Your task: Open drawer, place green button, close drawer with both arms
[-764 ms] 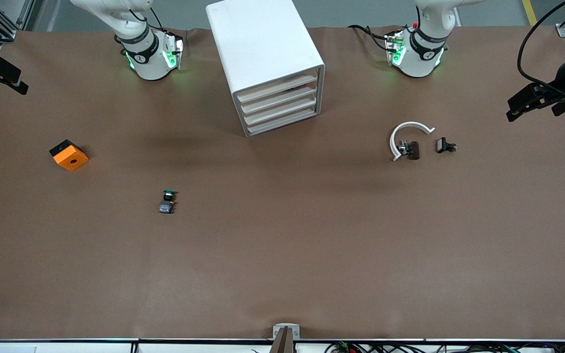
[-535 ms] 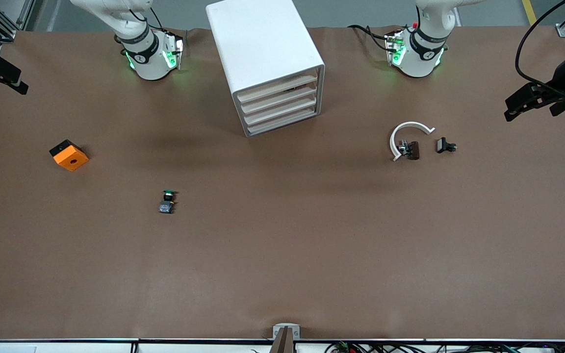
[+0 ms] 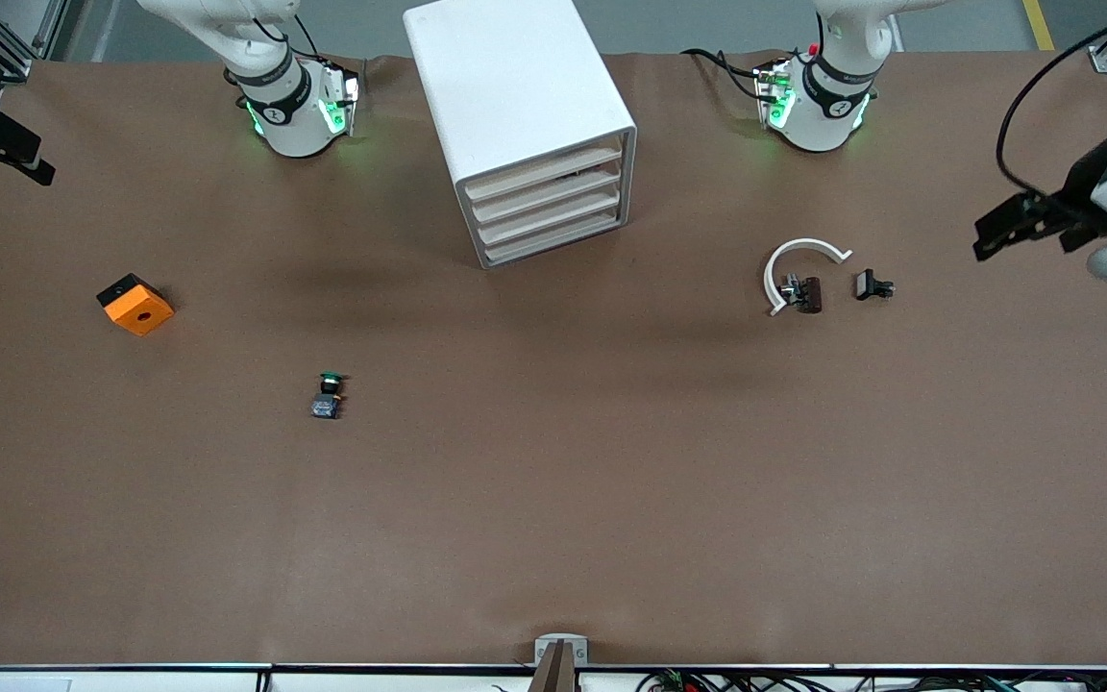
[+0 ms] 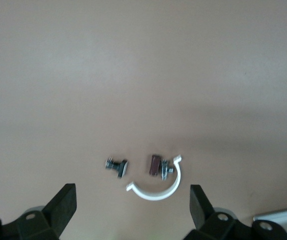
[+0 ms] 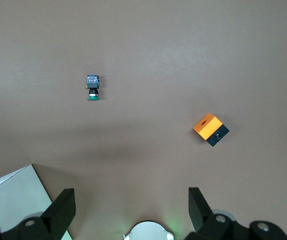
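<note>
I note cabinet [image 3: 525, 125] with all four drawers [image 3: 546, 204] closed, contents hidden, button [image 3: 328, 396] on table [image 3: 553, 500] nearer the camera, left gripper [image 4: 132, 210] and right gripper [image 5: 131, 212] spread wide, empty, at table ends.

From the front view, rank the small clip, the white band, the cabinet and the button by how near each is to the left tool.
The left tool, open, hangs over the left arm's end of the table.
1. Small clip, at that end of the table.
2. White band, beside the clip, toward the cabinet.
3. Cabinet, mid-table between the arm bases.
4. Button, toward the right arm's end, nearer the front camera.
</note>
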Robot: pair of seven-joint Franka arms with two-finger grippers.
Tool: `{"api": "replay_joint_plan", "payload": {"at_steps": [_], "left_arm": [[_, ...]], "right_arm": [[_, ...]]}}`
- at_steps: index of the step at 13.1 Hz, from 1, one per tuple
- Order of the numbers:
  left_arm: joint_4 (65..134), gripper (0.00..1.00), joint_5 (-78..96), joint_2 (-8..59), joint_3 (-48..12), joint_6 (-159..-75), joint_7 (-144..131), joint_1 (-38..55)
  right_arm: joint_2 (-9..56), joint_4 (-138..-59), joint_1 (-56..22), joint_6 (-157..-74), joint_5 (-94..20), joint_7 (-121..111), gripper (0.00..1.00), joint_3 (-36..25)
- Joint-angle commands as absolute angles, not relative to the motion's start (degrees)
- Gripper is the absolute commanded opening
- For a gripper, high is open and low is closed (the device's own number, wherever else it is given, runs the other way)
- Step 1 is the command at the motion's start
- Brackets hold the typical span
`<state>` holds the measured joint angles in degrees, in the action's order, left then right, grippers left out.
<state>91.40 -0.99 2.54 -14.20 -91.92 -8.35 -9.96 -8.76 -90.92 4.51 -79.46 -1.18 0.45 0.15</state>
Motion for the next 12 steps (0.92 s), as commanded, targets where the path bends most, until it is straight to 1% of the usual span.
{"api": "replay_joint_plan", "payload": {"at_steps": [1,4,8,12], "left_arm": [[88.3,1.00,-2.2,11.8,-15.2,-94.5,-12.8,-6.7],[88.2,1.00,-2.2,17.6,-15.2,-96.8,-27.5,-3.0],[87.5,1.00,-1.1,27.8,-15.3,-98.8,-49.0,1.3],[86.8,1.00,1.9,35.8,-15.3,-100.5,-69.9,8.3]], "right_arm": [[-8.4,-90.0,4.5,-78.7,-0.6,-0.1,1.00,0.3],[-8.4,-90.1,4.6,-78.7,-0.5,-0.1,1.00,0.3],[-8.5,-90.1,4.5,-78.7,-0.5,-0.1,1.00,0.3],[-8.4,-90.1,4.5,-78.7,-0.1,-0.1,1.00,0.3]]}}
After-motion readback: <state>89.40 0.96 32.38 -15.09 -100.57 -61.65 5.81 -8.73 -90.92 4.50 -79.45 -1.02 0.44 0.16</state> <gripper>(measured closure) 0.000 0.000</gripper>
